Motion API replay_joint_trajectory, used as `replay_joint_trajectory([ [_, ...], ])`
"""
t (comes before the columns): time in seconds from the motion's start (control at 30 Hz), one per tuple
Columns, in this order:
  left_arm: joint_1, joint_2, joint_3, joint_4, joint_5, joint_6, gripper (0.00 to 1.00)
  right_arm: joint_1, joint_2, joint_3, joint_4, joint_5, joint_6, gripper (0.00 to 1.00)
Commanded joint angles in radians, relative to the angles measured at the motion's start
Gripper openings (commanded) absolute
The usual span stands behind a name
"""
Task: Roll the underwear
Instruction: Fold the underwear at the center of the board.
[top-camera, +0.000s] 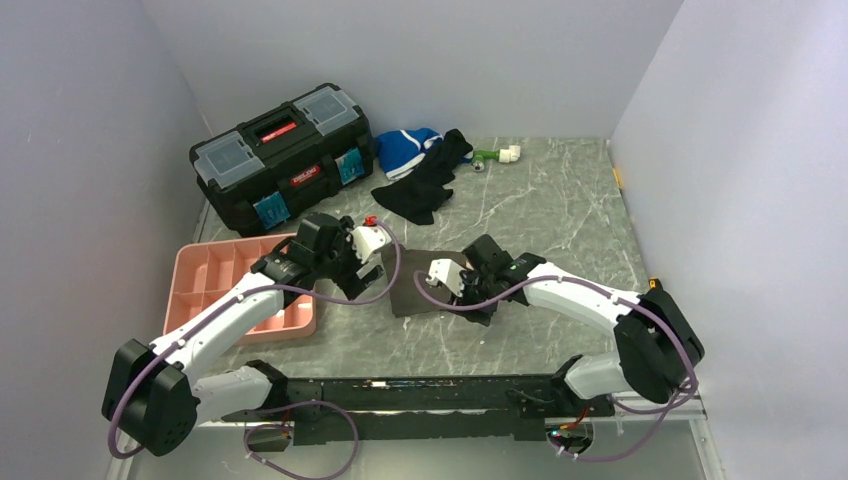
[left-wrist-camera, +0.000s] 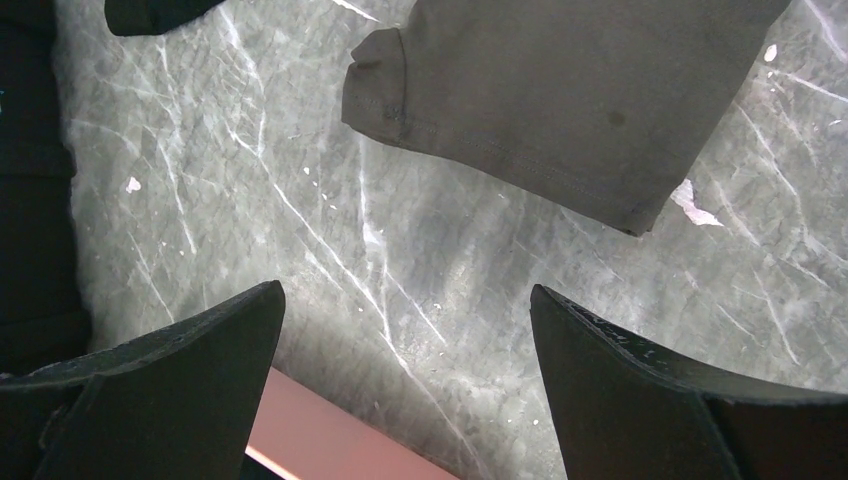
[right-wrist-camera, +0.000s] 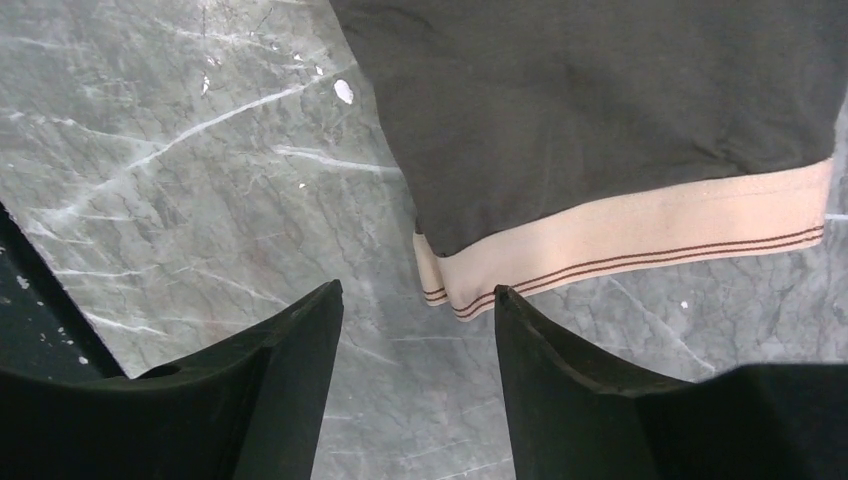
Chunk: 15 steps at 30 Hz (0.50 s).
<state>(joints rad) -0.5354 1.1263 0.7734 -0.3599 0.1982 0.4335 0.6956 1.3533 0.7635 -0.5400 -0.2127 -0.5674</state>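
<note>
A: Top view. We see the underwear (top-camera: 412, 290) flat on the table (top-camera: 560, 210). It lies between the left gripper (top-camera: 362, 282) and the right gripper (top-camera: 470, 300), one at each side of it.

B: Noted. The pink tray (top-camera: 240, 290) sits behind the left fingers. The toolbox (top-camera: 285, 160) and black garment (top-camera: 425, 185) lie well beyond both grippers.

A: Left wrist view. We find the fingers (left-wrist-camera: 180, 390) spread wide, released, with bare marble between them. The underwear's dark leg hem lies ahead of the tips, apart from them.

B: A sliver of pink tray shows at the base of the fingers.

A: Right wrist view. The fingers (right-wrist-camera: 250, 400) stand partly apart, grasping nothing. The beige waistband (right-wrist-camera: 640, 235) runs across ahead of the tips. Its corner sits just beyond the gap, close by one fingertip.

B: Contact there?

A: We cannot tell. Dark fabric fills the ground beyond the band.
</note>
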Motion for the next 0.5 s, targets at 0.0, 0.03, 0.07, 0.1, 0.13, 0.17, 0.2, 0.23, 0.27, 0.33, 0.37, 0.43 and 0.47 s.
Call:
replay_joint_trajectory([
  [0.0,-0.003,-0.015,-0.004,0.004,-0.020,0.019,0.99,0.033,0.019,-0.006,0.016,0.055,-0.019,0.59],
  [0.03,-0.002,-0.013,-0.005,0.004,-0.019,0.019,0.99,0.039,0.029,-0.007,0.017,0.060,-0.019,0.58],
  [0.07,-0.002,-0.012,-0.005,0.004,-0.019,0.019,0.99,0.043,0.038,-0.006,0.019,0.067,-0.017,0.57],
  [0.1,-0.002,-0.011,-0.004,0.003,-0.017,0.019,0.99,0.046,0.045,-0.006,0.021,0.074,-0.017,0.57],
  [0.13,-0.002,-0.010,-0.004,0.003,-0.017,0.019,1.00,0.048,0.052,-0.007,0.026,0.080,-0.016,0.56],
  [0.17,-0.002,-0.010,-0.003,0.004,-0.018,0.019,1.00,0.049,0.056,-0.008,0.029,0.089,-0.019,0.55],
  [0.2,-0.003,-0.010,-0.003,0.004,-0.016,0.017,0.99,0.049,0.062,-0.008,0.032,0.097,-0.021,0.55],
  [0.23,-0.002,-0.011,-0.004,0.004,-0.014,0.017,0.99,0.050,0.065,-0.006,0.034,0.103,-0.022,0.54],
  [0.27,-0.002,-0.012,-0.004,0.004,-0.015,0.019,0.99,0.051,0.067,-0.005,0.035,0.108,-0.023,0.53],
  [0.33,-0.002,-0.013,-0.005,0.003,-0.016,0.020,0.99,0.051,0.071,-0.003,0.038,0.113,-0.023,0.51],
  [0.37,-0.002,-0.014,-0.006,0.003,-0.017,0.022,0.99,0.052,0.073,-0.004,0.040,0.115,-0.026,0.51],
  [0.43,-0.002,-0.015,-0.008,0.003,-0.020,0.024,0.99,0.051,0.079,-0.003,0.038,0.118,-0.028,0.51],
  [0.47,-0.002,-0.016,-0.009,0.003,-0.019,0.025,0.99,0.050,0.080,-0.003,0.038,0.120,-0.030,0.51],
])
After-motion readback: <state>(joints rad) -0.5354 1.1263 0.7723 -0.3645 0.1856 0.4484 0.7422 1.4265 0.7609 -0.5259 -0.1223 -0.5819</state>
